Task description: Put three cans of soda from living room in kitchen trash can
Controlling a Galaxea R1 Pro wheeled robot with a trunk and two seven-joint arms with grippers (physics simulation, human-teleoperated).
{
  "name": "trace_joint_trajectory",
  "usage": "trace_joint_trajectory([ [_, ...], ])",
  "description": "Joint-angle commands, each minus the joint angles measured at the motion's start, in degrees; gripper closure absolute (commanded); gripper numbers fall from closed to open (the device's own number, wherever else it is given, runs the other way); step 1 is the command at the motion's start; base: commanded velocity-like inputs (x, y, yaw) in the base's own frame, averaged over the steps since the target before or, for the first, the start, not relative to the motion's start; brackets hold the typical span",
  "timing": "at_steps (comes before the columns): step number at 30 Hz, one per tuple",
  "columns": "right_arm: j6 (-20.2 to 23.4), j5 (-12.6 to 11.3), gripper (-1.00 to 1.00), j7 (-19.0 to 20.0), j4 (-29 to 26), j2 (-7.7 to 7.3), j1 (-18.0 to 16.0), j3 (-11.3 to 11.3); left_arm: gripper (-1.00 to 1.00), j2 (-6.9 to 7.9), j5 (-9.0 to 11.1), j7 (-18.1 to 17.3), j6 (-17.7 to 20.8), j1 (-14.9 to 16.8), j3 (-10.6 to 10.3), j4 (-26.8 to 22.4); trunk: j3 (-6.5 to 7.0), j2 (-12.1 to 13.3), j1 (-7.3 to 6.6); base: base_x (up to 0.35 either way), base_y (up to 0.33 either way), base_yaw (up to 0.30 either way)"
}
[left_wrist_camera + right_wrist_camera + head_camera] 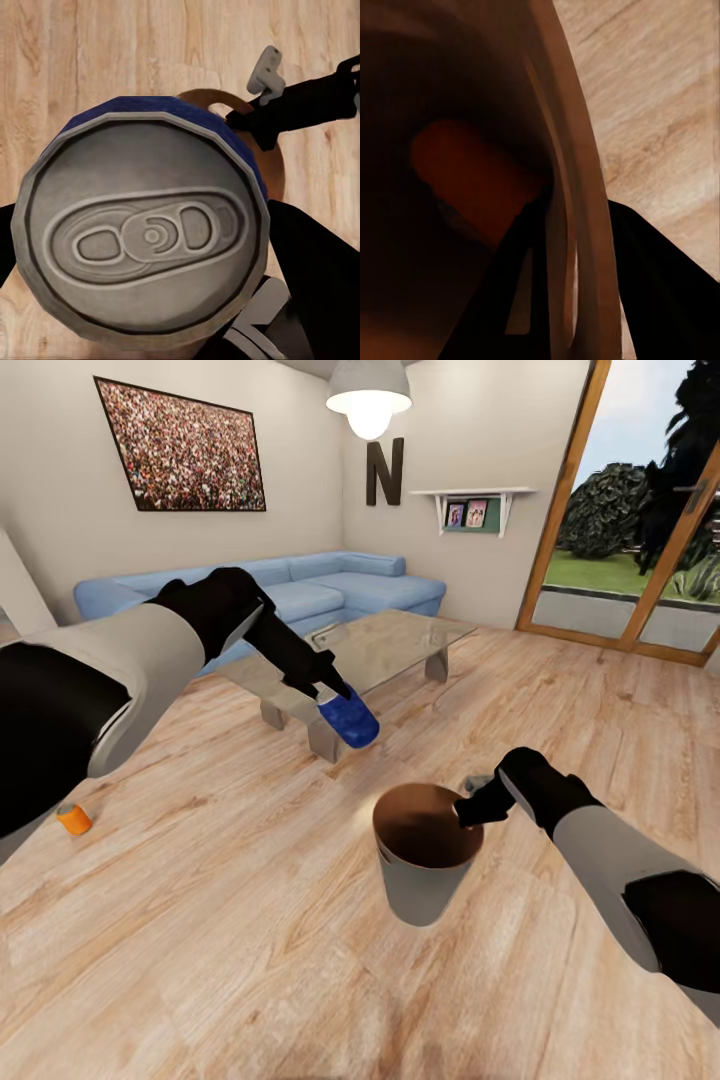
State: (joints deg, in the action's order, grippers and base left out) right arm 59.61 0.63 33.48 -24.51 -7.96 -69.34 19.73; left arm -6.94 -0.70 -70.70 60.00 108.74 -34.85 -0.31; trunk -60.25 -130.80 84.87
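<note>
While our left end effector (335, 695) grips the blue soda can (350, 720) just above and behind the trash can (425, 885), we judge the drop is next: carry it over the opening, then release. Our right end effector (468, 812) pinches the bin's rim. Inside lies a dim reddish cylinder (472, 184), likely a can. An orange can (73, 818) sits on the floor, well left of the bin.
</note>
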Motion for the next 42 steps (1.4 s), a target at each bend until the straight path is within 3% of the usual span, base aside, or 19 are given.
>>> trace_joint_trajectory([
  [1,0.4,-1.6,1.00,-0.3,0.5,0.04,-0.4,-0.1,1.00,-0.19,0.0,-0.8,0.0,0.1,-0.7,0.0,0.01,0.0,0.00,0.000,0.000,0.000],
  [7,0.4,-1.6,1.00,-0.3,1.3,0.79,-1.0,-0.1,1.00,-0.94,0.1,-2.0,0.0,0.2,-1.9,-0.5,0.01,0.0,0.00,0.000,0.000,0.000],
  [13,0.4,-1.4,1.00,-0.3,1.9,3.50,-1.0,0.0,1.00,-1.70,0.2,-1.7,0.0,-0.9,-2.0,-1.7,0.01,0.0,0.00,0.000,0.000,0.000],
  [16,0.4,-1.4,1.00,-0.4,2.0,5.01,-1.1,0.1,1.00,-1.80,0.3,-0.4,0.0,-4.6,-2.0,-3.5,0.01,0.0,0.00,0.000,0.000,0.000],
  [20,0.4,-1.3,1.00,-0.7,2.5,6.92,-1.1,0.3,1.00,-1.79,0.3,4.5,0.0,-10.8,-2.1,-7.2,0.01,0.0,0.00,0.000,0.000,0.000],
  [24,0.4,0.0,1.00,-0.8,2.9,7.43,-1.1,0.6,1.00,-1.77,0.3,7.4,0.0,-16.8,-2.1,-9.2,0.01,0.0,0.00,0.000,0.000,0.000],
  [27,0.4,0.4,1.00,-0.8,3.0,7.53,-1.1,0.6,1.00,-1.76,0.2,8.4,0.0,-19.0,-2.1,-12.0,0.01,0.0,0.00,0.000,0.000,0.000],
  [32,0.4,0.6,1.00,-0.8,3.1,7.71,-1.1,0.7,1.00,-1.83,0.2,9.0,0.0,-20.5,-2.1,-14.3,0.01,0.0,0.00,0.000,0.000,0.000],
  [36,0.4,0.8,1.00,-1.3,3.4,10.15,-1.1,0.7,1.00,-2.06,0.2,9.2,0.0,-20.9,-2.1,-15.5,0.01,0.0,0.00,0.000,0.000,0.000],
  [42,0.4,0.8,1.00,-2.5,3.7,11.45,-1.1,0.7,1.00,-2.17,0.2,9.2,0.0,-21.2,-2.1,-16.2,0.01,0.0,0.00,0.000,0.000,0.000],
])
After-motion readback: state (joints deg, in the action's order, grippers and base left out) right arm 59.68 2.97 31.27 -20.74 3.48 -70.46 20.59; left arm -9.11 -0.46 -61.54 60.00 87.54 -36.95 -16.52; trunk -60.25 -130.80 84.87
